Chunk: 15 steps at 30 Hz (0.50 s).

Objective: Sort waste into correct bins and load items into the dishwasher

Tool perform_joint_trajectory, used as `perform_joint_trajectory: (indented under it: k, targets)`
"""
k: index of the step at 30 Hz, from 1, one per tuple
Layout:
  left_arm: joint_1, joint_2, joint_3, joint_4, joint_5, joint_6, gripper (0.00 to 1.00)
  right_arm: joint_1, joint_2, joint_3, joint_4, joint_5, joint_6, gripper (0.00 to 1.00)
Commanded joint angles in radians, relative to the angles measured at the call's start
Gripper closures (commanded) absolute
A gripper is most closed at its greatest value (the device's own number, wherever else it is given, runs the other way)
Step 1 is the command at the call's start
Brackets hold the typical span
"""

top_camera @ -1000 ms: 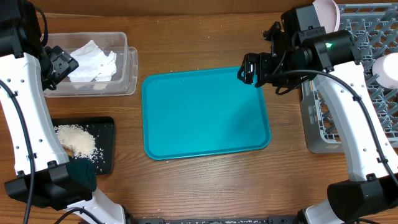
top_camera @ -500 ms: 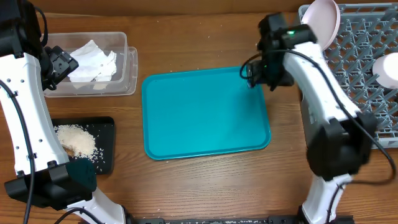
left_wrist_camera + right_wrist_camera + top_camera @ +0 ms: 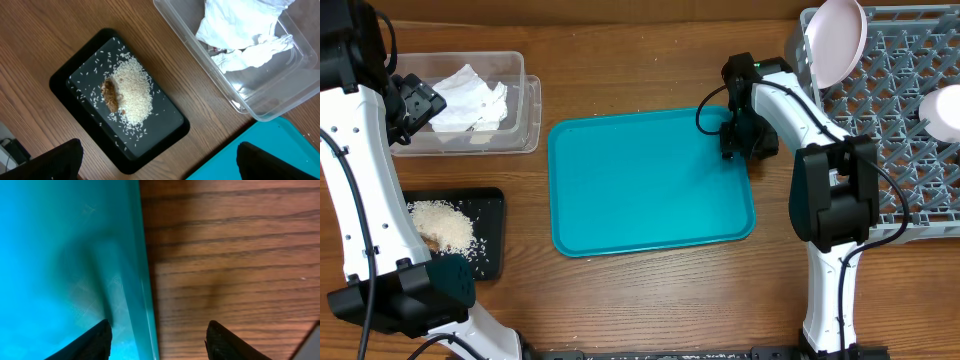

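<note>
The clear tub (image 3: 525, 100) at the back left holds the crumpled white napkin (image 3: 468, 98); it also shows in the left wrist view (image 3: 240, 30). The black tray (image 3: 492, 235) at the front left holds the brown scrap (image 3: 111, 96) and white rice (image 3: 132, 95). The grey dish rack (image 3: 900, 120) at the right carries a white plate (image 3: 838, 40) and a white bowl (image 3: 942, 110). My right gripper (image 3: 732, 150) is open and empty, straddling the right rim of the teal tray (image 3: 142, 280). My left gripper (image 3: 157, 160) is open and empty, high above the black tray.
The flat teal tray (image 3: 650, 185) lies in the middle of the wooden table. The dish rack stands close to its right edge. The red wrapper, cup and chopsticks are not in view.
My right arm has swung round and come down, bringing the gripper low onto the teal tray's right rim. The left arm has not moved.
</note>
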Motion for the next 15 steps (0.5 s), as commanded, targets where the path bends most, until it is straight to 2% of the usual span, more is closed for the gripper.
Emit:
perform_joint_trajectory:
  k: [1,2,6,11,15]
  targets:
    - [-0.002,0.0,-0.006,0.001,-0.003,-0.013,0.0,-0.001,0.004,-0.005,0.003,-0.045,-0.003,0.38]
    - [-0.002,0.0,-0.006,0.001,-0.003,-0.013,0.0,-0.001,0.004,-0.005,0.002,-0.05,-0.003,0.39]
    - [-0.002,0.0,-0.006,0.001,-0.003,-0.013,0.0,-0.002,0.004,-0.024,0.011,-0.051,-0.002,0.54]
    - [-0.002,0.0,-0.006,0.001,-0.003,-0.013,0.0,-0.008,0.004,-0.102,0.077,-0.051,-0.002,0.57]
    - [-0.002,0.0,-0.006,0.001,-0.003,-0.013,0.0,-0.022,0.004,-0.135,0.087,-0.052,-0.001,0.69]
